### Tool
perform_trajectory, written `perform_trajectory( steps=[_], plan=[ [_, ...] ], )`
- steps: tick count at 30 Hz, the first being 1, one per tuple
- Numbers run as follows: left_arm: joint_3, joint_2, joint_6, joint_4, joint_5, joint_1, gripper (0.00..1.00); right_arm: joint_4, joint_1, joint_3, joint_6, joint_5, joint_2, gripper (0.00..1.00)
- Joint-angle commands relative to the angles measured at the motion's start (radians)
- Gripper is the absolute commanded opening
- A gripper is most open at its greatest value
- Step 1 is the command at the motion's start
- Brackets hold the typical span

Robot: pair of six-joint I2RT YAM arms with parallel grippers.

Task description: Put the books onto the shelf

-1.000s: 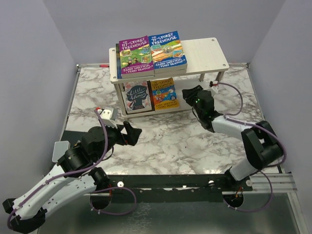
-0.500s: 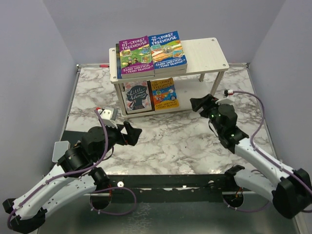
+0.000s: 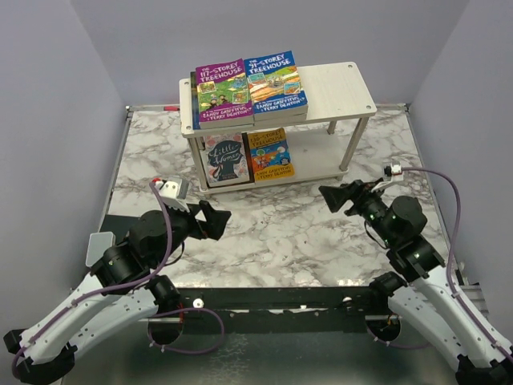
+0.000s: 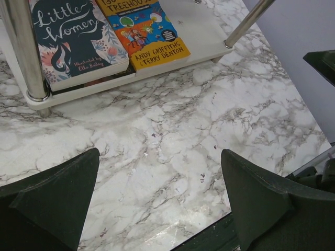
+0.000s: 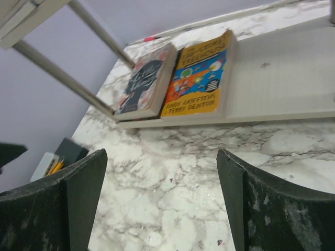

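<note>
1. The marble table (image 3: pixel 272 233) fills the middle of the overhead view, walled by pale panels on three sides.
2. The left arm (image 3: pixel 104 297) reaches in from the near-left corner. Its left gripper (image 3: pixel 223 223) hangs above bare marble, well short of the shelf, with the fingers spread wide and nothing between them (the wrist view shows only tabletop in the gap).
3. The right arm (image 3: pixel 433 297) comes in from the near-right corner. The right gripper (image 3: pixel 330 199) points toward the shelf's lower tier from just in front of it, apart from it. Its fingers also stand wide apart and empty.
4. The shelf (image 3: pixel 341 84), white with two tiers, stands at the far middle of the table. The right-hand third of each tier is bare.
5. On the top tier, the purple Treehouse book (image 3: pixel 220 92) lies flat at the left end, cover up, with a dark edge showing beneath it.
6. The blue Treehouse book (image 3: pixel 274 80) lies flat just to its right, touching it.
7. On the lower tier, Little Women (image 3: pixel 226 158) lies flat at the left.
8. The orange Treehouse book (image 3: pixel 270 152) lies beside it, touching.
9. A grey case (image 3: pixel 98 245) sits at the table's left edge, partly hidden by the left arm.
</note>
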Motion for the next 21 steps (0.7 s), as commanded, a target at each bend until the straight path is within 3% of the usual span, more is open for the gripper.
perform_trajectory(
  steps=[1, 13, 21],
  plan=[
    [-0.012, -0.001, 0.014, 0.016, -0.027, 0.004, 0.99, -0.097, 0.007, -0.018, -0.028, -0.225, -0.081, 0.89],
    [-0.014, 0.017, 0.015, 0.021, -0.009, 0.012, 0.99, -0.083, 0.007, -0.037, 0.137, -0.459, -0.19, 0.93],
    [-0.016, 0.013, 0.015, 0.021, -0.009, 0.015, 0.99, -0.071, 0.006, -0.044, 0.187, -0.46, -0.183, 0.96]
  ],
)
